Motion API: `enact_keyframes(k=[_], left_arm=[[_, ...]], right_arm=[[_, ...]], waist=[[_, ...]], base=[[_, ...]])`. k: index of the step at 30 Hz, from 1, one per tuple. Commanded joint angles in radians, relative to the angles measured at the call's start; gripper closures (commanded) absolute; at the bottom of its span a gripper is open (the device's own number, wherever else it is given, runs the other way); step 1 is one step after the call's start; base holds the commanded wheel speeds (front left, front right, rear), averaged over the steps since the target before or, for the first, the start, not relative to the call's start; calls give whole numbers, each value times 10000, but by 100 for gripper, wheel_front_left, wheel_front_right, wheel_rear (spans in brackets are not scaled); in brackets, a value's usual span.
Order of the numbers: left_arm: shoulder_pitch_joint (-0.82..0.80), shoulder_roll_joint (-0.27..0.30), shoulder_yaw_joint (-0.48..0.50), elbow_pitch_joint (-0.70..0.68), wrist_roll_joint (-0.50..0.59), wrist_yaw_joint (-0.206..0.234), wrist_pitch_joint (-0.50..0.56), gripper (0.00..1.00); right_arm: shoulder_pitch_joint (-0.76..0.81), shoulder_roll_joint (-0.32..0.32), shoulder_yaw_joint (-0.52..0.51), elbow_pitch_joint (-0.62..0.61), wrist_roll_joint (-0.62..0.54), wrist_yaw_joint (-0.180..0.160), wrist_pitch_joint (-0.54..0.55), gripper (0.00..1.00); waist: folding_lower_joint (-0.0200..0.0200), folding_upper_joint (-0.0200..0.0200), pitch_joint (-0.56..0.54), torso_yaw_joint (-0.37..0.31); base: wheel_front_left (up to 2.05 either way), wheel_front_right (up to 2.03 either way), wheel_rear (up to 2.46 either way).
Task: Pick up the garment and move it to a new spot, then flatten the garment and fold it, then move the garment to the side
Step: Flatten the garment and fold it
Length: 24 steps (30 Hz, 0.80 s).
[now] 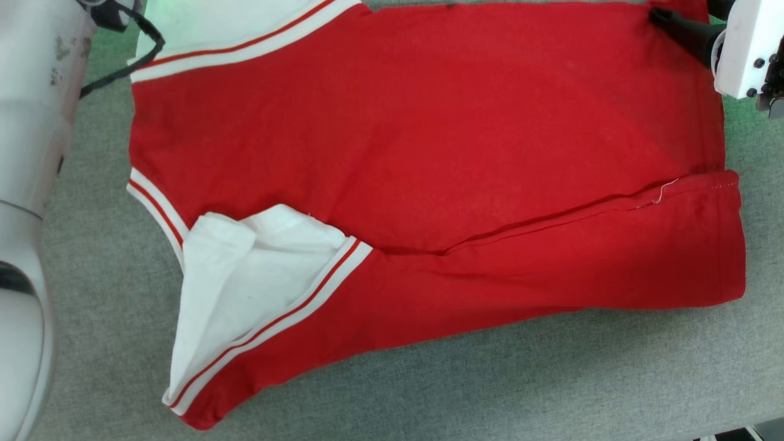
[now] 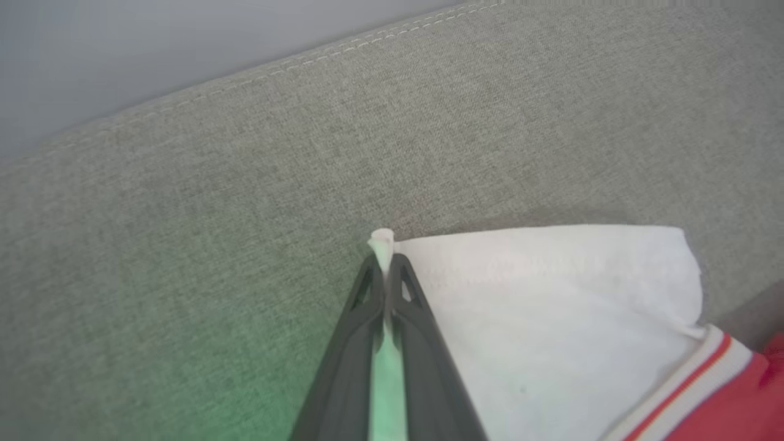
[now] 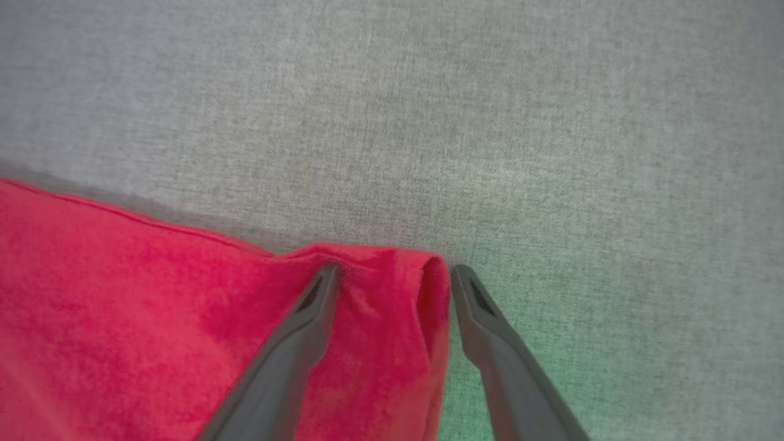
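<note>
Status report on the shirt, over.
Left tool shut on white sleeve edge. Right tool open, straddling red corner. Garment partly folded on grey cushion. No obstruction seen.

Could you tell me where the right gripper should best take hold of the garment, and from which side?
Grip the garment at its bunched red corner, which stands raised between the fingers of the open right gripper; come in from over the shirt, toward its edge.

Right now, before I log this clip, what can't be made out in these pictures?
The garment underside: head view, turned down against the grey surface.
Its far sleeve: head view, cut off by the top edge.
How much white fabric the left gripper pinches: left wrist view, its shut fingers cover it.
Whether the open right gripper touches the red corner: right wrist view, too close to tell.
</note>
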Motion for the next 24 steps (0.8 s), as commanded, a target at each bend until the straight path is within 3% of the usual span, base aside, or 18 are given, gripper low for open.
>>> enact_keyframes(k=[1, 8, 15, 20, 24], left_arm=[[176, -25, -89, -32, -179, -22, 27, 100], [313, 1, -157, -293, -575, -21, -297, 100], [979, 108, -241, -963, -1259, -22, -1281, 100], [1875, 418, -304, -2104, -2086, -22, -1972, 100], [2899, 998, -306, -3679, -2810, -22, -2650, 100]], right_arm=[[193, -29, 349, 302, 174, -15, -14, 100], [20, -246, 574, 488, 498, -15, -703, 100], [153, -384, 744, 499, 978, -14, -1622, 100], [603, -819, 1028, 167, 1206, -14, -1966, 100], [1216, -1272, 1195, -328, 1511, -14, -2126, 100]], waist=[[0, 0, -58, 26], [0, 0, -359, 137], [0, 0, -1163, 371], [0, 0, -1994, 613], [0, 0, -2553, 801]], base=[[0, 0, 0], [0, 0, 0], [0, 0, 0], [0, 0, 0], [0, 0, 0]])
